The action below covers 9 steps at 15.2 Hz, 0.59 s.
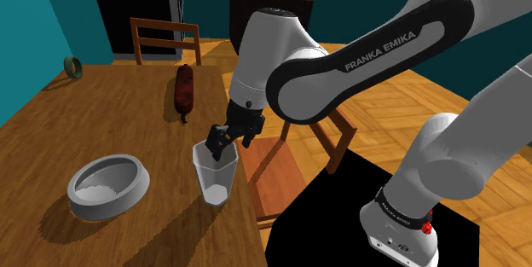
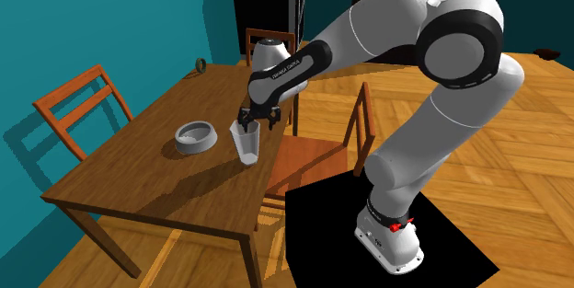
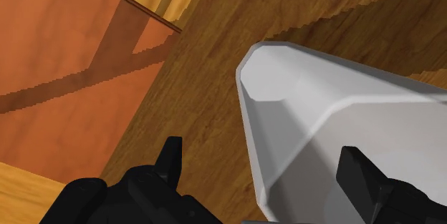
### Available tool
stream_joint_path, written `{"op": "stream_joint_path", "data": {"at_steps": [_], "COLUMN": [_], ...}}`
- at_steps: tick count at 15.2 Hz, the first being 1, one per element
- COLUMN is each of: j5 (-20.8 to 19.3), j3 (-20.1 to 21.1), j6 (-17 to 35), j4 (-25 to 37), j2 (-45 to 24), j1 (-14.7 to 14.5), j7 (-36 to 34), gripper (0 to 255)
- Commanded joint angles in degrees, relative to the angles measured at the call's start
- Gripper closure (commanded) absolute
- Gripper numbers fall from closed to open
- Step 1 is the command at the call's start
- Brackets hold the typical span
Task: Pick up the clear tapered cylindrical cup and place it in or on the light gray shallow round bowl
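In the shoulder view the pale tapered cup (image 1: 213, 173) stands upright on the wooden table (image 1: 102, 112), close to the table's edge on that view's right. The light grey bowl (image 1: 106, 187) sits near it toward the view's left, the two apart. The white arm (image 1: 358, 60) bends down over the cup and the jaws hang at its rim, released, with the black fingers (image 1: 223, 137) dipping at the rim's far side. A dark red sausage-shaped thing (image 1: 183, 90) lies farther back on the table, and the far chair (image 1: 164, 39) stands beyond it. The black stand (image 1: 341, 223) fills the lower right.

In the second exterior view the cup (image 2: 246, 144) is upright near the table's (image 2: 156, 180) edge, and the bowl (image 2: 194, 135) is just beside it on the view's left, not touching. The jaws come down on the cup's mouth from above. The near chair (image 2: 308, 162) is tucked in under the arm, and a side chair (image 2: 78, 111) stands at the view's left.

In the wrist view the cup (image 3: 308, 115) is seen from over its mouth. The jaws are spread: one of the fingers (image 3: 170, 159) is outside the cup's wall, over the table (image 3: 208, 79), while the other is over the cup's inside, so the wall lies between them with a gap to the outer one. The near chair's seat (image 3: 64, 58) shows past the table's edge
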<state>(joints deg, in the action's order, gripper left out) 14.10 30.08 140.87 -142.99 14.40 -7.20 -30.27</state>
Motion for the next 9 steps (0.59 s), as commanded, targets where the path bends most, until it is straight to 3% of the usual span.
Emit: {"op": "stream_joint_path", "data": {"at_steps": [1,7,8,9], "j5": [-0.15,-0.14,-0.14,-0.14], "j3": [0.14,0.14,0.14,0.14], "j6": [0.36,0.35,0.35,0.35], "j4": [0.01,0.0,0.0,0.0], "j2": [-0.33,-0.32,-0.32,-0.32], "j1": [0.04,0.04,0.04,0.04], "j7": [-0.17,-0.17,-0.17,-0.17], "gripper": [0,0,255,255]}}
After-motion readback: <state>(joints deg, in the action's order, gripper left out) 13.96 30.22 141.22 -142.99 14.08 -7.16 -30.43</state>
